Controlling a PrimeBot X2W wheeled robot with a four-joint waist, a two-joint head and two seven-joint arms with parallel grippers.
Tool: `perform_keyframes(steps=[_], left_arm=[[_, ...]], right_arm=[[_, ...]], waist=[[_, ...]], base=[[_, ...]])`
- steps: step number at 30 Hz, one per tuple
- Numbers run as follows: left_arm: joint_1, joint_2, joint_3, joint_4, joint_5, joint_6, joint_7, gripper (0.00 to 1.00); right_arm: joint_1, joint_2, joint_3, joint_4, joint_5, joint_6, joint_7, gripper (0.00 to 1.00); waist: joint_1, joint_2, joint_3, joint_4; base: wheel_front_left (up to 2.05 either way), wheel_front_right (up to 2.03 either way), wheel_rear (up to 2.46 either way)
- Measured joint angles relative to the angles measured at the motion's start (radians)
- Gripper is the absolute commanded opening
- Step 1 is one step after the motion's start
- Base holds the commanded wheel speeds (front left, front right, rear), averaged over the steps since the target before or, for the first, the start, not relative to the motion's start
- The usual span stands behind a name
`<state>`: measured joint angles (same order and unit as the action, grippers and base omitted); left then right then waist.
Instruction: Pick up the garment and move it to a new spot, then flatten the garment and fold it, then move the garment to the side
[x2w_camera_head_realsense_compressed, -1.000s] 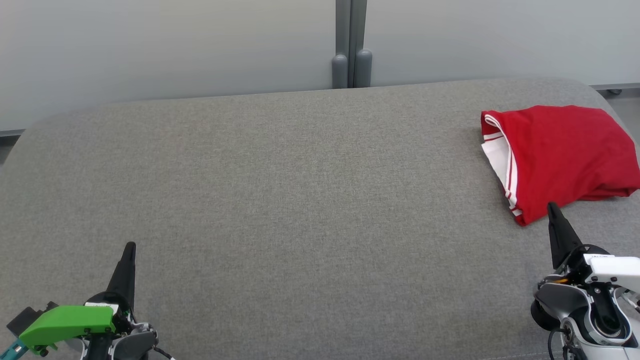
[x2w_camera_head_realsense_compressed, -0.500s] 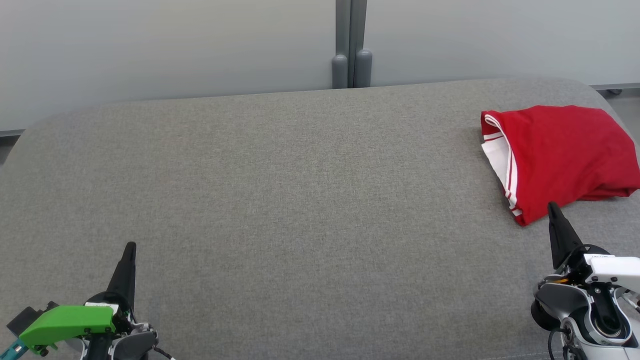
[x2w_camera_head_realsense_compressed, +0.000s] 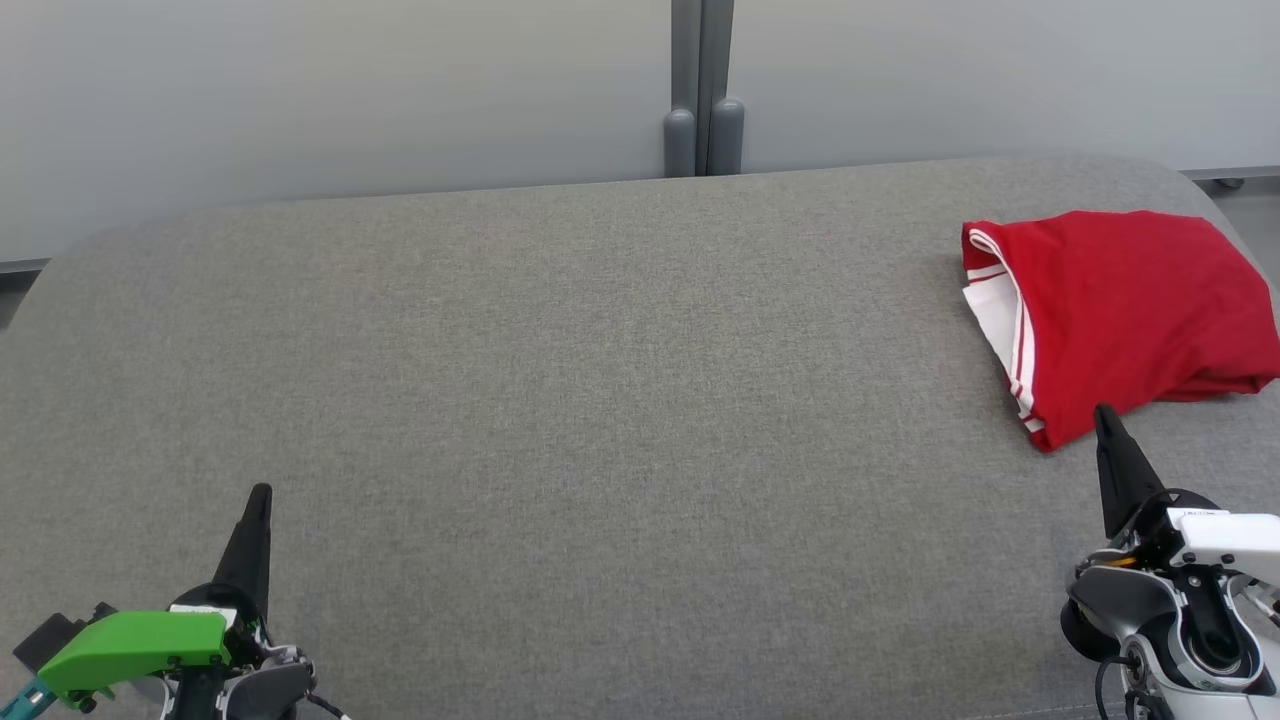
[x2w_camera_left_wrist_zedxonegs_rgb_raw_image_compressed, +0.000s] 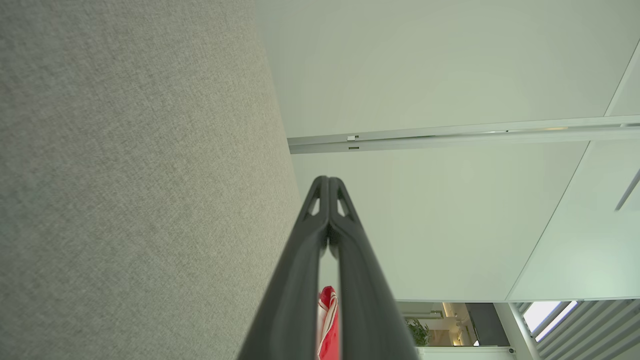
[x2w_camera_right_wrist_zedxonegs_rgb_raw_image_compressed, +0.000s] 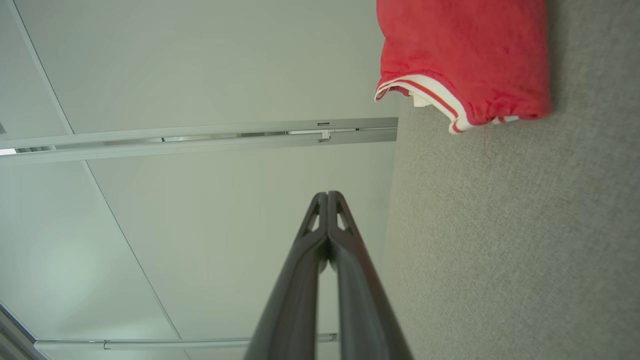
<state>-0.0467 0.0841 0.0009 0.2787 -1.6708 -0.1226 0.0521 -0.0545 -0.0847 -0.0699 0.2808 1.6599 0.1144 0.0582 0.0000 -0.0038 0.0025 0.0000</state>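
Nearest us, our left gripper (x2w_camera_head_realsense_compressed: 260, 492) and right gripper (x2w_camera_head_realsense_compressed: 1103, 412) sit low at the two near corners. Each has its dark fingers pressed tip to tip with nothing between them, and over the last second neither arm has shifted nor have the jaws parted. Beyond them the grey upholstered surface (x2w_camera_head_realsense_compressed: 600, 380) stretches across the middle. Farther out on our right lies the red garment (x2w_camera_head_realsense_compressed: 1120, 310), folded into a compact bundle with its white-striped hem turned toward the centre. It rests close to the surface's right edge, near the right gripper's tip but apart from it, and it too lies exactly as it did. Behind stands the pale panel wall (x2w_camera_head_realsense_compressed: 350, 90). With nothing moving and the folded garment already off to the side, we judge the task at or near its end, both arms parked.
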Motion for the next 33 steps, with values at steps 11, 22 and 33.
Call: perform_keyframes(steps=[11, 22, 33], left_arm=[[0.0, 0.0, 0.001, 0.0, 0.0, 0.0, 0.0, 0.0], [0.0, -0.001, 0.002, 0.0, 0.0, 0.0, 0.0, 0.0], [0.0, -0.001, 0.003, -0.001, 0.0, 0.0, 0.0, 0.0]], right_arm=[[0.0, 0.001, -0.002, 0.0, 0.0, 0.0, 0.0, 0.0], [0.0, 0.004, -0.003, 0.0, 0.0, 0.0, 0.0, 0.0], [0.0, 0.005, -0.005, -0.001, 0.0, 0.0, 0.0, 0.0]], waist=[[0.0, 0.0, 0.0, 0.0], [0.0, 0.0, 0.0, 0.0], [0.0, 0.0, 0.0, 0.0]], base=[[0.0, 0.0, 0.0], [0.0, 0.0, 0.0], [0.0, 0.0, 0.0]])
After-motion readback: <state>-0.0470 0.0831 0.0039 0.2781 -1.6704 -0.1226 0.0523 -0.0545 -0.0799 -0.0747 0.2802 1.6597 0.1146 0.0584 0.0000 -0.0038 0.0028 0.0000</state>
